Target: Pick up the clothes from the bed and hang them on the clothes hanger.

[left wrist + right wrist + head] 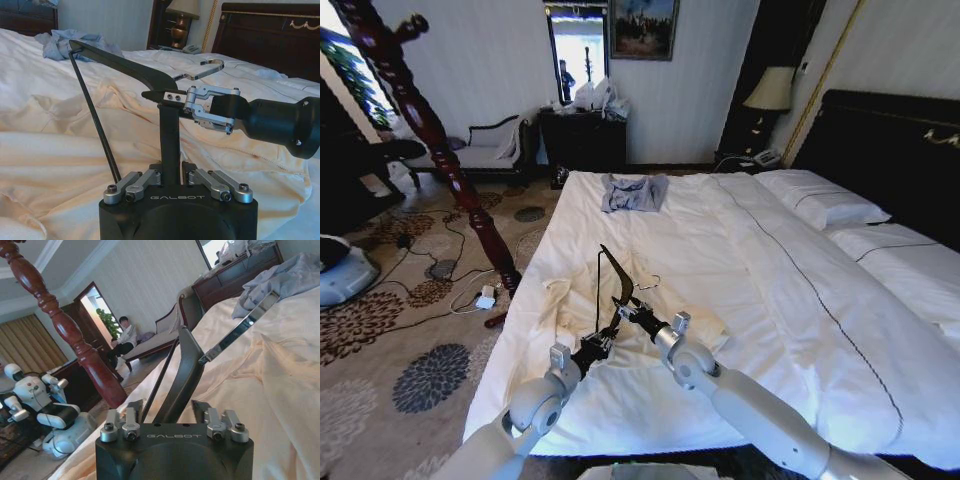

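Pincer (pixel 170 172) marked GALBOT, closed on black clothes hanger (pixel 125 67) over bed (pixel 45 125).

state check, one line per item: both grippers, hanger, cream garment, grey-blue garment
left gripper: shut on the clothes hanger's arm, above the bed.
right gripper: closing on the clothes hanger near its hook.
clothes hanger: lifted off the bed, tilted, held by the left gripper, nothing hung on it.
cream garment: lying rumpled on the bed below the hanger, not gripped.
grey-blue garment: crumpled at the bed's far side, untouched.
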Tool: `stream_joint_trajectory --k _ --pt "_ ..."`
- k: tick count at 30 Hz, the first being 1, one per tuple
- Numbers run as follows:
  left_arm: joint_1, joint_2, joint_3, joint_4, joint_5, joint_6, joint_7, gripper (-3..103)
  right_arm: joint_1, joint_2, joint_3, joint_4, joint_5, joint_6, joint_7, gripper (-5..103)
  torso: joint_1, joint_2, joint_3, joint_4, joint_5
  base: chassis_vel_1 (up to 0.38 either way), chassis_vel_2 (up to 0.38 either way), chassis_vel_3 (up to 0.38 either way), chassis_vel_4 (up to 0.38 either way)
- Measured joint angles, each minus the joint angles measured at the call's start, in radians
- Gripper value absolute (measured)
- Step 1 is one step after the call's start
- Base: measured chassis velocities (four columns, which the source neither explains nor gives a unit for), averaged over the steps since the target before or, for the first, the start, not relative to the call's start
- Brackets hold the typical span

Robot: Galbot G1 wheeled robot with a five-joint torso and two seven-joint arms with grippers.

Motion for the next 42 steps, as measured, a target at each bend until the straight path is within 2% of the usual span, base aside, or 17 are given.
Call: stream_joint_trajectory --k 6,9,11,13,18,21,22,23,24,29,30,32,33,34,36,38,42 --pt "0.001 0.000 0.000 0.001 0.012 -0.006 0.001 19 -0.011 0.000 0.005 -0.001 0.004 0.028 -0.040 41 0.000 0.000 0.000 0.0000 0.0001 0.000 0.000 0.000 0.000" --pt "0.003 0.001 0.000 0.002 0.016 -0.006 0.001 19 -0.018 -0.003 0.009 0.001 0.005 0.050 -0.071 25 0.000 0.000 0.000 0.0000 0.0001 0.000 0.000 0.000 0.000" --pt "0.003 0.001 0.000 0.002 0.016 -0.006 0.001 19 -0.019 -0.004 0.009 0.003 0.005 0.054 -0.078 25 0.000 0.000 0.000 0.0000 0.0000 0.000 0.000 0.000 0.000" --pt "0.004 0.001 0.000 0.002 0.022 -0.006 0.001 19 -0.023 -0.006 0.010 0.009 -0.001 0.061 -0.088 15 0.000 0.000 0.000 0.0001 0.0000 0.000 0.000 0.000 0.000" --pt "0.016 0.002 0.000 -0.004 0.050 -0.017 -0.002 18 -0.026 -0.005 0.015 0.010 -0.017 0.064 -0.078 15 0.000 0.000 0.000 0.0000 0.0000 0.000 0.000 0.000 0.000" --pt "0.030 0.008 -0.002 -0.018 0.074 -0.030 -0.007 28 -0.022 -0.001 0.029 0.003 -0.023 0.066 -0.060 12 0.000 0.000 0.000 -0.0001 0.0000 0.000 0.000 0.000 0.000" --pt "0.058 0.027 -0.015 -0.046 0.104 -0.033 -0.013 43 -0.013 0.006 0.055 -0.001 -0.022 0.067 -0.053 12 0.000 0.000 0.000 0.0001 0.0000 0.000 0.000 0.000 0.000" --pt "0.065 0.033 -0.020 -0.053 0.109 -0.033 -0.018 49 -0.010 0.007 0.064 -0.001 -0.020 0.067 -0.052 12 0.000 0.000 0.000 0.0001 0.0000 0.000 0.000 0.000 0.000" --pt "0.065 0.033 -0.020 -0.053 0.109 -0.033 -0.018 49 -0.010 0.007 0.064 -0.001 -0.020 0.067 -0.052 12 0.000 0.000 0.000 0.0001 0.0000 0.000 0.000 0.000 0.000" --pt "0.110 0.060 -0.059 -0.091 0.151 -0.048 -0.063 66 -0.004 0.014 0.106 0.007 -0.007 0.067 -0.032 12 0.000 0.000 0.000 0.0000 0.0001 0.000 0.000 0.000 0.000" --pt "0.115 0.060 -0.068 -0.095 0.175 -0.058 -0.087 71 -0.003 0.017 0.114 0.012 -0.006 0.067 -0.020 12 0.000 0.000 0.000 0.0001 0.0000 0.000 0.000 0.000 0.000" --pt "0.117 0.044 -0.085 -0.091 0.300 -0.090 -0.154 82 -0.001 0.025 0.128 0.021 -0.009 0.068 0.012 12 0.000 0.000 0.000 0.0001 0.0000 0.000 0.000 0.000 0.000" --pt "0.117 0.044 -0.085 -0.091 0.300 -0.090 -0.154 82 -0.001 0.025 0.128 0.021 -0.009 0.068 0.012 12 0.000 0.000 0.000 0.0001 0.0000 0.000 0.000 0.000 0.000" --pt "0.115 0.035 -0.089 -0.084 0.371 -0.101 -0.178 82 0.002 0.029 0.133 0.024 -0.012 0.070 0.026 12 0.000 0.000 0.000 0.0000 -0.0002 0.000 0.000 0.000 0.000" --pt "0.111 0.018 -0.082 -0.077 0.482 -0.118 -0.205 92 0.012 0.044 0.138 0.027 -0.019 0.074 0.063 12 0.000 0.000 0.000 0.0000 0.0000 0.000 0.000 0.000 0.000" --pt "0.110 0.007 -0.064 -0.077 0.519 -0.122 -0.210 99 0.027 0.061 0.135 0.028 -0.034 0.076 0.098 12 0.000 0.000 0.000 0.0000 -0.0001 0.000 0.000 0.000 0.000" --pt "0.102 -0.010 -0.044 -0.074 0.553 -0.127 -0.210 100 0.054 0.088 0.111 0.028 -0.051 0.077 0.149 12 0.000 0.000 0.000 0.0003 -0.0001 0.000 0.000 0.000 0.000"
